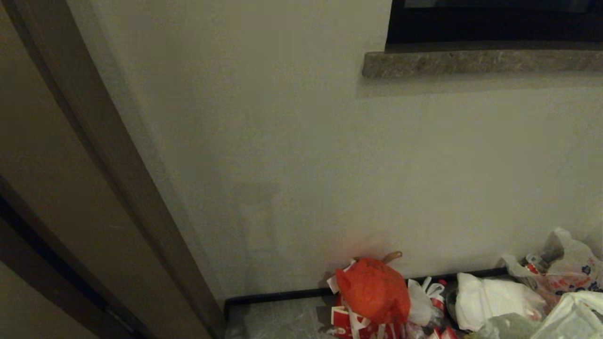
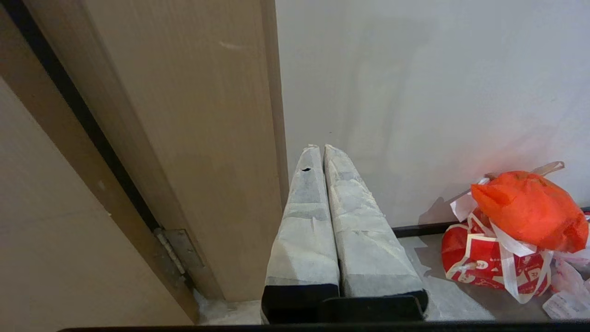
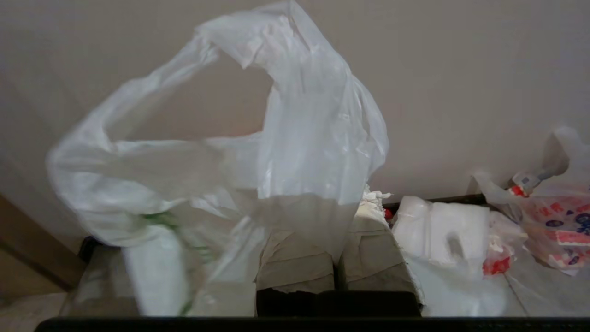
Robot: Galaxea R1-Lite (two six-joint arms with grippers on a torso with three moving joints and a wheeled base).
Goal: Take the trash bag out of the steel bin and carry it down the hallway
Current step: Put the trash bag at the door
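White trash bag hangs pinched in right jaws; left jaws closed, empty; one orange-red bag.

The trash bag is translucent white with green marks; an orange-red bag tops red-and-white packaging.

I see the trash bag, thin translucent white with green marks, draped over my right fingers, its handle loop billowing open against the cream wall.
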